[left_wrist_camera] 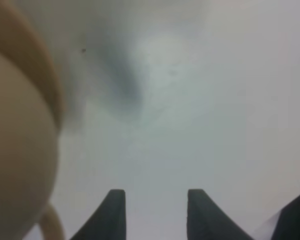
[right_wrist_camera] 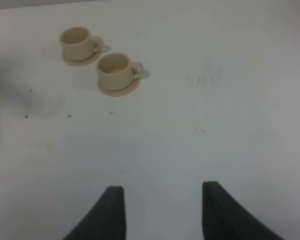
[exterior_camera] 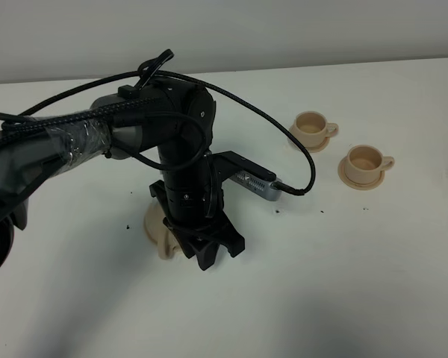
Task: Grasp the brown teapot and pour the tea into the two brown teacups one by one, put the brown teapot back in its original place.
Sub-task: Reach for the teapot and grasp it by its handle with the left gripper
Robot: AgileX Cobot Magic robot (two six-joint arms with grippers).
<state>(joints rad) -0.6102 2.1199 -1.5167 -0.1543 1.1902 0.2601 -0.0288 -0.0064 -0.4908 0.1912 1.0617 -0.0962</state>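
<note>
So, pot [exterior_camera: 160, 233]: sits on the counter [exterior_camera: 358, 283] under my left arm, mostly hidden, well apart from the cups [exterior_camera: 312, 127].
Left claw [left_wrist_camera: 155, 215]: wide, holding nothing, just beside the pot, not around it.
Right claw [right_wrist_camera: 162, 212]: wide, holding nothing, above the counter.
Feel: likely stiff, smooth, slippery; lid may slide when tipped; weight unclear.
Hold: loop handle [left_wrist_camera: 50, 226], not the round belly.
Writing: none readable.

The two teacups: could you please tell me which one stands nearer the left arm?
The rear cup, left of the pair in the high view; the other cup sits farther right, away from the arm.
</note>
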